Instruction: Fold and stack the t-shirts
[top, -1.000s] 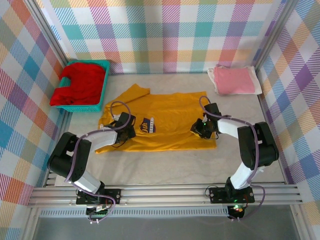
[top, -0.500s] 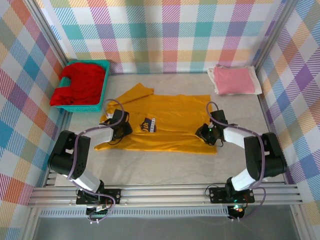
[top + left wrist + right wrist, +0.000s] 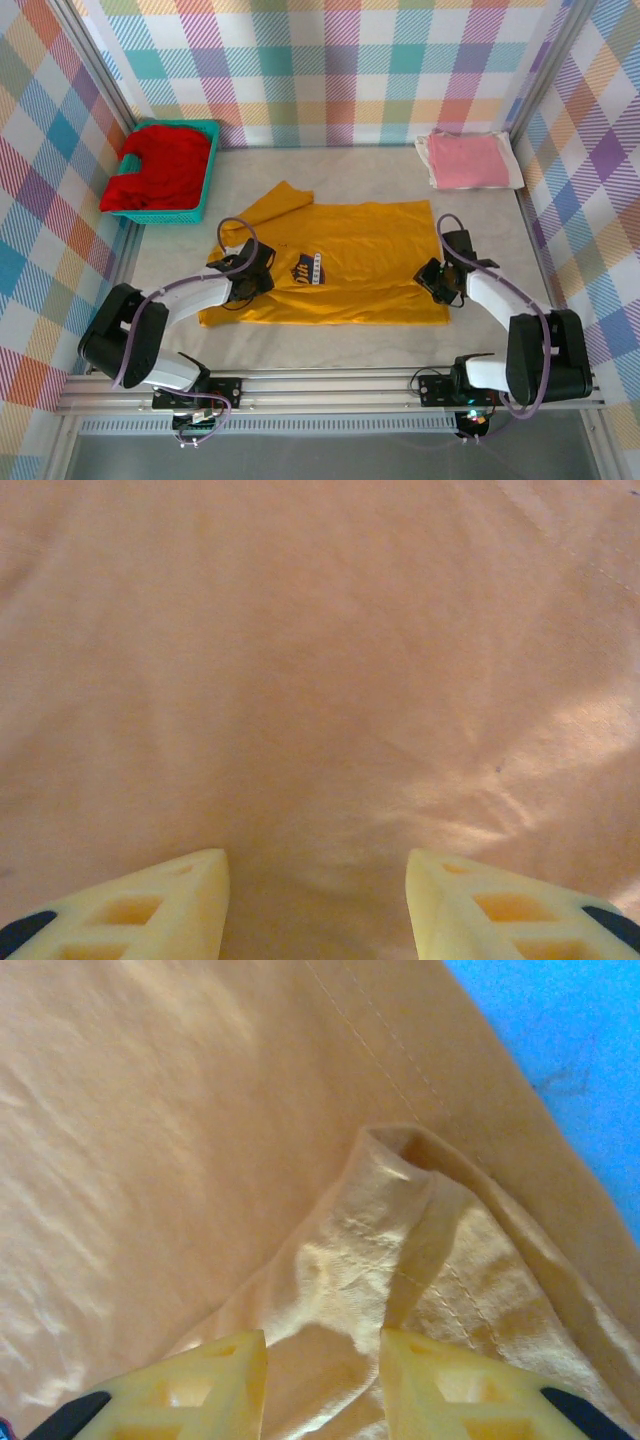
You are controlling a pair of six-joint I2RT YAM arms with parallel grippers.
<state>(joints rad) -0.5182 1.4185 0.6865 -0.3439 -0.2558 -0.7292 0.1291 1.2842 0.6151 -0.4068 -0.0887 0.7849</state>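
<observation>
My left claw [image 3: 315, 862] is half open over flat cloth of the mustard-yellow t-shirt [image 3: 360, 250], spread across the desk [image 3: 330, 168], gripping nothing. Right claw [image 3: 322, 1340], partly open at its right edge, straddles a puckered fold; can't tell if it's pinched. Red t-shirt [image 3: 160, 165] sits in the teal basket [image 3: 165, 215] back left, pink t-shirt [image 3: 468, 160] folded back right.
</observation>
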